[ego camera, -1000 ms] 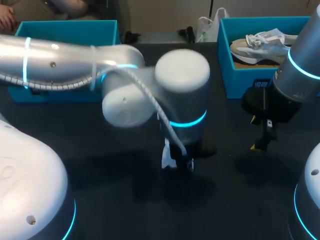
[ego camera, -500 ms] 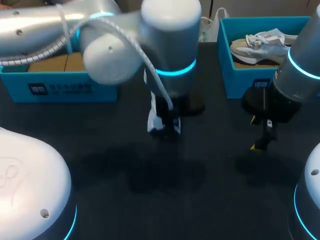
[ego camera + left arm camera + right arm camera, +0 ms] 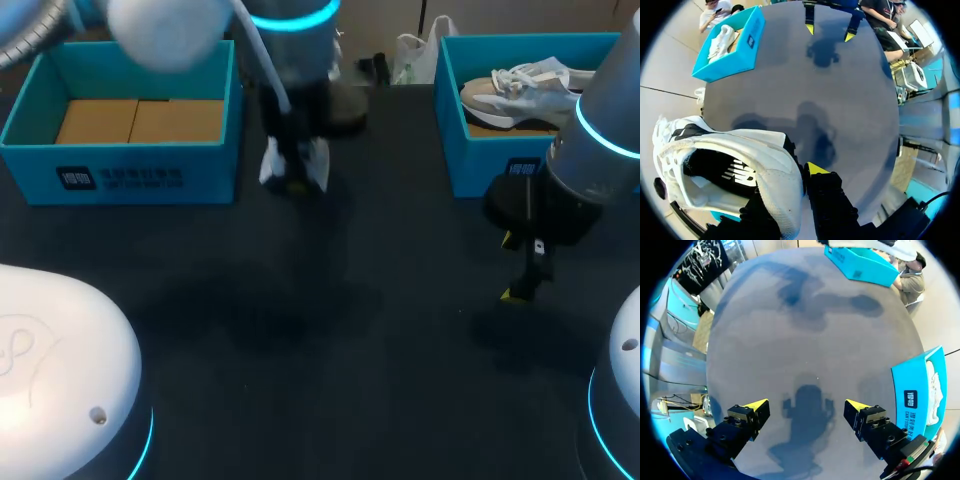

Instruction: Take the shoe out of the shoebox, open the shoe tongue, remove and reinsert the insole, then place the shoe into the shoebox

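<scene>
Right end effector (image 3: pixel 806 404) is nearest, low over the surface (image 3: pixel 380 380) in front of the right shoebox (image 3: pixel 480 165). No shift vs 1.0 s or 0.5 s ago. Fingers are spread wide with nothing between them, only its own shadow on the surface below.

Left end effector (image 3: pixel 294 180) is the change. It was mid-surface 1.0 s ago and further out 0.5 s ago. Now it's at the far side, just beside the right wall of the left shoebox (image 3: pixel 120 178). The white sneaker (image 3: pixel 290 160) travelled with it.

Grip: clamped on the sneaker's heel collar, 1 yellow-tipped finger (image 3: pixel 815 169) outside the heel, the other inside the shoe. In the left wrist view the toe points away from the fingers, there's a black marking on the side, and the opening faces the camera.

With the left arm (image 3: pixel 290 30) swung away, the left shoebox now shows almost whole, cardboard floor in view. The right shoebox holds a second sneaker (image 3: pixel 520 88), same as before.

Hard to make out:
- The inner finger's tip is hidden by the heel.
- In the head view the wrist covers most of the white sneaker, so I can't tell if the sole clears the surface.
- The shoe interior is dark, but the insole can be picked out by its white logo.
- The right arm (image 3: pixel 600 130) cuts off the right shoebox's right end.
</scene>
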### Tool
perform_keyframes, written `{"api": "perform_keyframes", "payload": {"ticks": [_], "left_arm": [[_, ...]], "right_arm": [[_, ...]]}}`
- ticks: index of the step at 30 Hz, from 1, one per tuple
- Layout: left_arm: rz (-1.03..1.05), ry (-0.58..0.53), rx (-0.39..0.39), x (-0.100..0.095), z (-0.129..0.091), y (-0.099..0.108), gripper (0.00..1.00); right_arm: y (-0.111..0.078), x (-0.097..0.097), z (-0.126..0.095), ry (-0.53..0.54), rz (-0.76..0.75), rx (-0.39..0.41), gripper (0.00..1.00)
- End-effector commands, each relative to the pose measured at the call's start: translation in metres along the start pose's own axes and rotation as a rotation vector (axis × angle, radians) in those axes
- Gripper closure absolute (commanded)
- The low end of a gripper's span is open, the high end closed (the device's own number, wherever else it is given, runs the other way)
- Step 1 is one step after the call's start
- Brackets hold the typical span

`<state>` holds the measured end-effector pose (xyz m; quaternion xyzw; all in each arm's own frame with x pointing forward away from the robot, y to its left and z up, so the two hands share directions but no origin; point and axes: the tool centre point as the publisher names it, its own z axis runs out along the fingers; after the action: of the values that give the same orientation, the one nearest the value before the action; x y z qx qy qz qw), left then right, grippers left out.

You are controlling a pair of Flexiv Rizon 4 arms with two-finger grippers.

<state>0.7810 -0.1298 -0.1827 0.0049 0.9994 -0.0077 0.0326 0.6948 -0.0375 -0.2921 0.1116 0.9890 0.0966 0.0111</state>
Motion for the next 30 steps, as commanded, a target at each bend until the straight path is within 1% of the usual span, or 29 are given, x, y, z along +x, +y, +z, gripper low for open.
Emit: {"api": "perform_keyframes", "payload": {"ticks": [1, 3, 22, 23, 25, 26, 27, 28, 30], "left_arm": [[0.032, 0.046, 0.004, -0.031, -0.030, 0.024, 1.00], [0.046, 0.048, -0.028, -0.045, -0.035, 0.031, 1.00], [0.046, 0.048, -0.028, -0.045, -0.035, 0.031, 1.00], [0.062, 0.096, 0.001, -0.049, -0.035, 0.035, 1.00], [0.105, 0.099, 0.016, -0.057, -0.038, 0.045, 1.00], [0.109, 0.121, 0.050, -0.062, -0.041, 0.053, 1.00], [0.095, 0.127, 0.058, -0.068, -0.043, 0.061, 1.00], [0.064, 0.099, 0.033, -0.074, -0.045, 0.070, 1.00], [0.059, 0.075, 0.029, -0.083, -0.049, 0.087, 1.00]], "right_arm": [[0.000, 0.001, 0.001, -0.003, 0.000, 0.001, 0.00], [0.000, 0.001, 0.001, -0.003, 0.000, 0.001, 0.00], [0.000, 0.001, 0.001, -0.003, 0.000, 0.001, 0.00], [0.000, 0.001, 0.001, -0.003, 0.000, 0.001, 0.00], [0.000, 0.001, 0.001, -0.003, 0.000, 0.001, 0.00], [0.000, 0.001, 0.001, -0.003, 0.000, 0.001, 0.00], [0.000, 0.001, 0.001, -0.003, 0.000, 0.001, 0.00], [0.000, 0.001, 0.001, -0.003, 0.000, 0.001, 0.00], [0.000, 0.001, 0.001, -0.003, 0.000, 0.001, 0.00]]}}
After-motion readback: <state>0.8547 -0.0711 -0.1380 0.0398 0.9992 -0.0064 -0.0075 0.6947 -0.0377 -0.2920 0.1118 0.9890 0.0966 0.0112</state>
